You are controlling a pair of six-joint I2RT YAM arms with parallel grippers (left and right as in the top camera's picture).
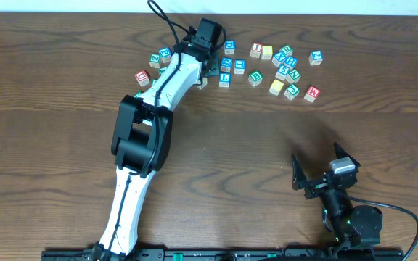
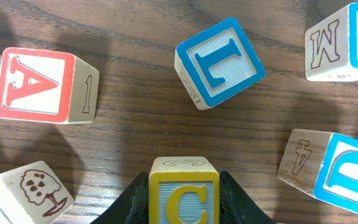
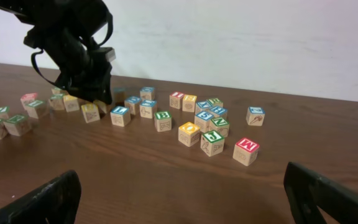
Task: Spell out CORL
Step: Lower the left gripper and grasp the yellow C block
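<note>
Yellow C block [image 2: 184, 198]: on tabletop [image 2: 135, 118], clamped in left claw [image 2: 184, 183] (fingers touching both sides). Blue L block [image 2: 219, 62]: near, apart. Right claw [image 3: 185, 198]: fingers spread wide, well apart from blocks.

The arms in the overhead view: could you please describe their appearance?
The left arm has white shells, black joints and a black cable along it; the left hand is black. The right arm is black, with a silver wrist block, a green light and a black right hand.
</note>
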